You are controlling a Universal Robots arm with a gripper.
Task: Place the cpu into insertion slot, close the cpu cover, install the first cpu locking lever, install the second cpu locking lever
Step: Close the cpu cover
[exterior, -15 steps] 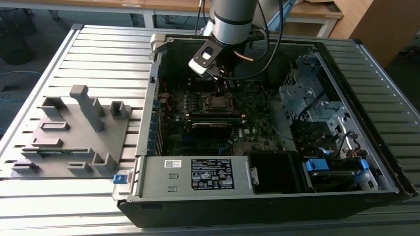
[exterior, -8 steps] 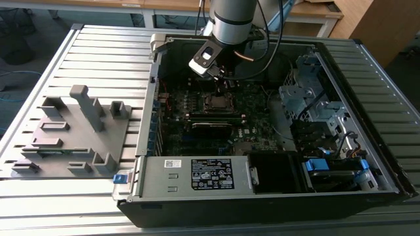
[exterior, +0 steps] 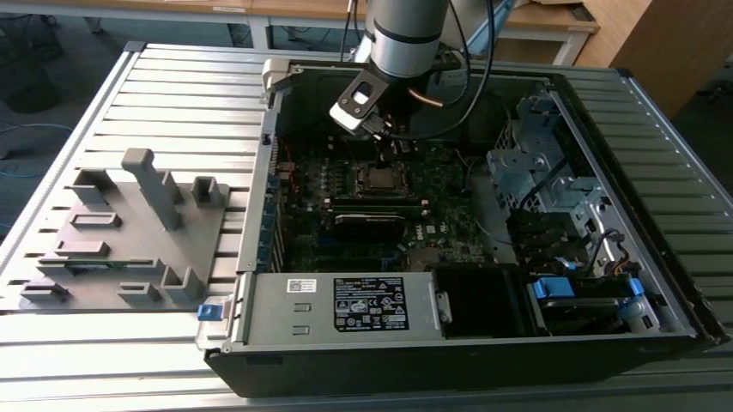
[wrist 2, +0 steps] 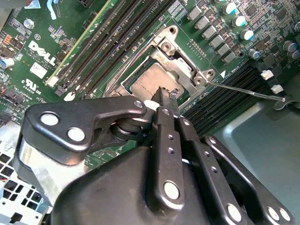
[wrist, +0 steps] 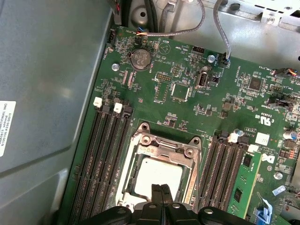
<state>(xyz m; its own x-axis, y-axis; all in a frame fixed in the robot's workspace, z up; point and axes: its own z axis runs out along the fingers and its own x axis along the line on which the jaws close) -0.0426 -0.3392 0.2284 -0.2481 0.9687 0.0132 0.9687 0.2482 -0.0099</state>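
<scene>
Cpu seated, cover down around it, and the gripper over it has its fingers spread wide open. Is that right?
Not quite: the gripper is shut, its fingers pressed together, as the first wrist view shows. The rest holds: the cpu is seated, with the cpu cover down around it.

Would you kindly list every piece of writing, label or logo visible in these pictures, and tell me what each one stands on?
White sticker on the power supply: too small to read.
Small label beside it: too small to read.
Sticker on the grey case wall: cut off by the picture's edge and too small to read.
White logo on the motherboard: a brand mark, not quoted.
Stamping on the cpu cover: too faint to read.
</scene>
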